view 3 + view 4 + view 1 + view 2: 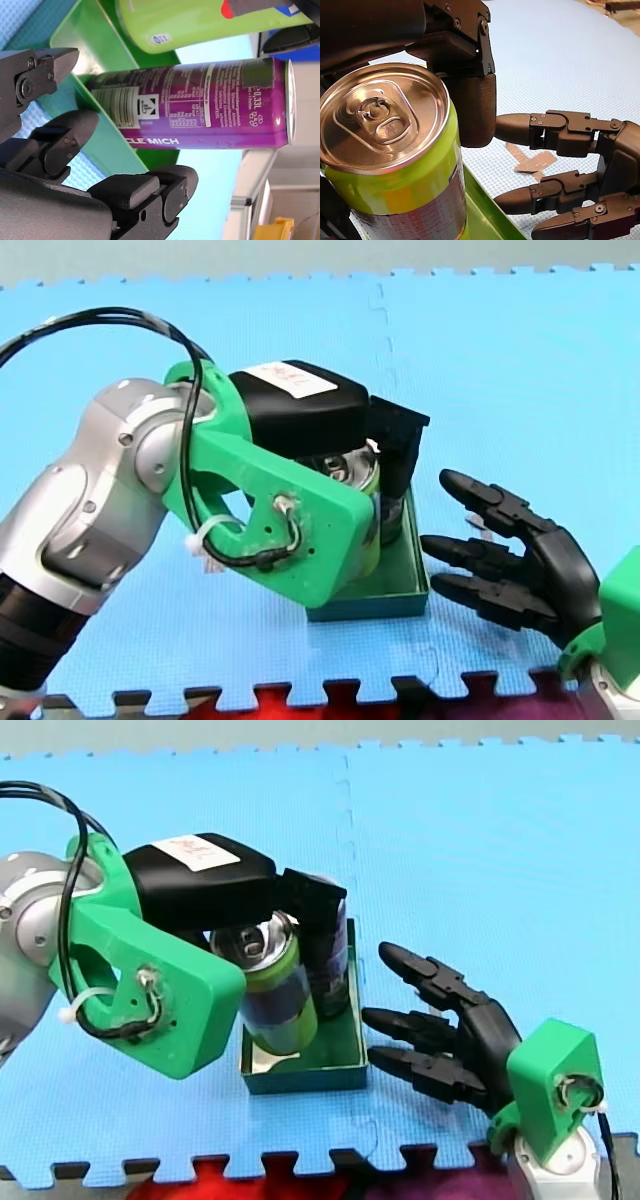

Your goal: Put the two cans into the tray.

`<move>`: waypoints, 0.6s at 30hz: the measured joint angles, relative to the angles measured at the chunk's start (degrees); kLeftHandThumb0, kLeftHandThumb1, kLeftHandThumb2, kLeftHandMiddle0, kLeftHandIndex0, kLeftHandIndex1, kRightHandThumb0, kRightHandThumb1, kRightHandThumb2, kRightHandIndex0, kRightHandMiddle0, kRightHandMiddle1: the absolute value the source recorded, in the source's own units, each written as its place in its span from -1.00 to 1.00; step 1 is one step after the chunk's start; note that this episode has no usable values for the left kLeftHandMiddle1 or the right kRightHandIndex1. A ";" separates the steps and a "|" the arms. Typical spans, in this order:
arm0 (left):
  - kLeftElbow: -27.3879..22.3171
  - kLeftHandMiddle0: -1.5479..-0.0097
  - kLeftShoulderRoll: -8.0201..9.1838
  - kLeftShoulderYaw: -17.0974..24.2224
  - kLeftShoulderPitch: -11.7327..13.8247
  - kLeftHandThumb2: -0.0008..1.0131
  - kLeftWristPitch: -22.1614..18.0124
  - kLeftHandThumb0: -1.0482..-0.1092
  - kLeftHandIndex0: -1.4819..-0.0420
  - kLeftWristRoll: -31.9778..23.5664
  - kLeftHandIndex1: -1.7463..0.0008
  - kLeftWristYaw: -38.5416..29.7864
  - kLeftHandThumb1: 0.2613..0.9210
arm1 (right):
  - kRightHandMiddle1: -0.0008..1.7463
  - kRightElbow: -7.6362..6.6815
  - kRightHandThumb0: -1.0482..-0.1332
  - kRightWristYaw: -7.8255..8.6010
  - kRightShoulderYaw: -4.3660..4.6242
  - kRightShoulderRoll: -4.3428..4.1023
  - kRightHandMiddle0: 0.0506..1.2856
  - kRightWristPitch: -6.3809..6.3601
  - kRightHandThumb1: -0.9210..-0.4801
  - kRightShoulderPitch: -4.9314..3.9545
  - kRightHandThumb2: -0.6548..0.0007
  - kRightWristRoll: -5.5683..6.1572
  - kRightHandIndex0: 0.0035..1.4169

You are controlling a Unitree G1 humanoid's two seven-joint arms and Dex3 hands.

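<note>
I see a blue foam mat (520, 360) covering the whole work surface, its tiles joined by a toothed seam (348, 820) that runs away from me. A grey strip (300, 258) borders the far edge. A red patch (300, 708) shows beyond the near edge. A scrap of tan tape (535, 161) sticks to the mat. The light is even.

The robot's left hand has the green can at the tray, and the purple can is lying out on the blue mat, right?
Not quite. The purple can stands inside the tray, as the first wrist view shows. The left hand does hold the green can at the tray; the right hand is beside the tray, holding nothing.
</note>
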 measured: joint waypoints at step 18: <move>0.05 -0.18 -0.40 -0.60 1.75 -0.99 3.33 0.60 0.30 -2.23 -1.00 -2.90 0.89 | -0.99 0.75 -0.76 -0.58 0.29 -0.52 -0.34 -3.19 -0.84 0.10 0.96 -0.59 0.60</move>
